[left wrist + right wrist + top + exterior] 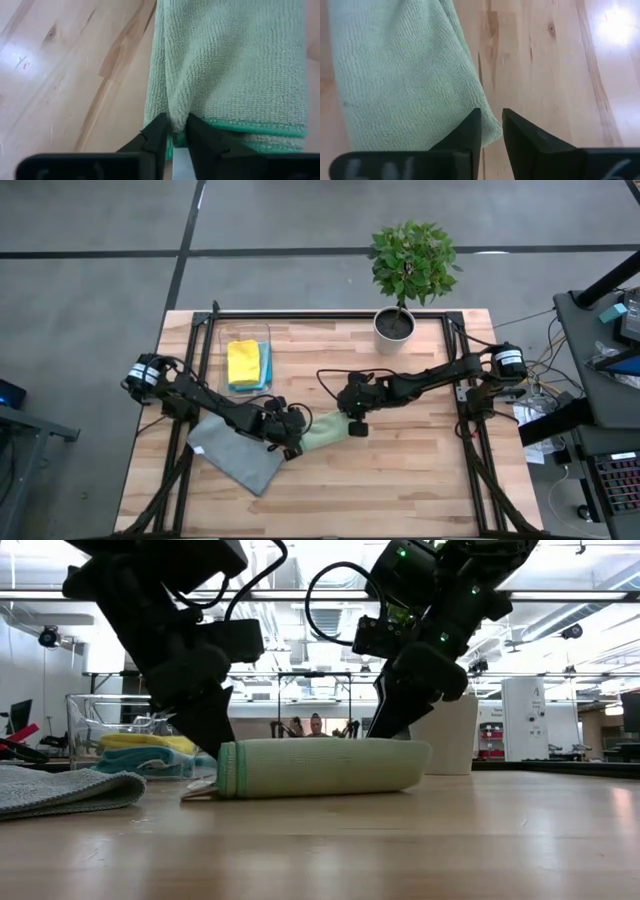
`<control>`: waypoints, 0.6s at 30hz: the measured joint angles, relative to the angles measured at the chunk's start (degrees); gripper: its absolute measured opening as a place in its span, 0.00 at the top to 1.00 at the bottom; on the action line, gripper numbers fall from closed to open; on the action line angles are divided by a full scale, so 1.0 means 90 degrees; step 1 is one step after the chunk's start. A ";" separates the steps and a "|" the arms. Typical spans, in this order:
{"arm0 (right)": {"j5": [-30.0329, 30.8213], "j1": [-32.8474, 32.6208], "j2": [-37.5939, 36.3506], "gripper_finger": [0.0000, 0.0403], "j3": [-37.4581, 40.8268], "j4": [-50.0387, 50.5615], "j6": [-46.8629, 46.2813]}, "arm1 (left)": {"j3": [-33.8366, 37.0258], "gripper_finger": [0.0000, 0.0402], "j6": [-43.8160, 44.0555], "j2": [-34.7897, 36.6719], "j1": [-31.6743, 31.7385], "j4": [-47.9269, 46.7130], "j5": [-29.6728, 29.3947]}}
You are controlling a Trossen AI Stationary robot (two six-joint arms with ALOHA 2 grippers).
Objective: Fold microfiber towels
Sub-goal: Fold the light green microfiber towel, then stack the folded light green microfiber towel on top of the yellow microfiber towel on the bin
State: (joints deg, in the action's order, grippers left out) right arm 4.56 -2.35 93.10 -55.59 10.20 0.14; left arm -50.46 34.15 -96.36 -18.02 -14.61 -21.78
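The pale green towel (322, 432) lies folded into a thick, narrow bundle on the table's middle, its long side flat on the wood (320, 768). My left gripper (173, 131) is at its left, hemmed end, shut on a pucker of cloth. My right gripper (491, 125) is at the towel's right-end corner (487, 131), its fingers a narrow gap apart with the cloth between them. A grey towel (235, 452) lies flat near the front left. Yellow and teal towels (245, 363) are stacked in the clear bin. My left gripper pinches a small pucker of cloth at the green towel's hemmed left end (176, 119) between its two fingers. The fingers slant down from the table's left, pointing along the bundle. The towel rests on the table; one layer or several, I cannot tell.
The clear bin (262, 330) stands at the far left. A potted plant (395, 323) stands at the far edge, right of the middle. Bare wood stretches to the right and to the front of the green towel.
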 joint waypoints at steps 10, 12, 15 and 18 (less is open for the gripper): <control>0.0008 -0.0017 -0.0055 0.86 0.0067 0.0007 0.0058 | -0.0061 0.72 -0.0049 0.0300 0.0000 -0.0037 0.0029; 0.0009 -0.0029 -0.0120 0.86 0.0086 0.0008 0.0078 | -0.0061 0.71 -0.0049 0.0439 0.0000 -0.0185 0.0032; 0.0011 -0.0072 -0.0232 0.86 0.0142 0.0007 0.0100 | -0.0057 0.70 -0.0051 0.0634 0.0000 -0.0229 0.0035; 0.0005 -0.0127 -0.0295 0.86 0.0161 0.0024 0.0100 | -0.0048 0.70 -0.0051 0.0771 0.0000 -0.0249 0.0033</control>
State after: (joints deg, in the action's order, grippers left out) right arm 4.60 -3.49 90.45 -54.14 10.41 1.04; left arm -50.89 33.69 -89.42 -18.02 -16.85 -21.48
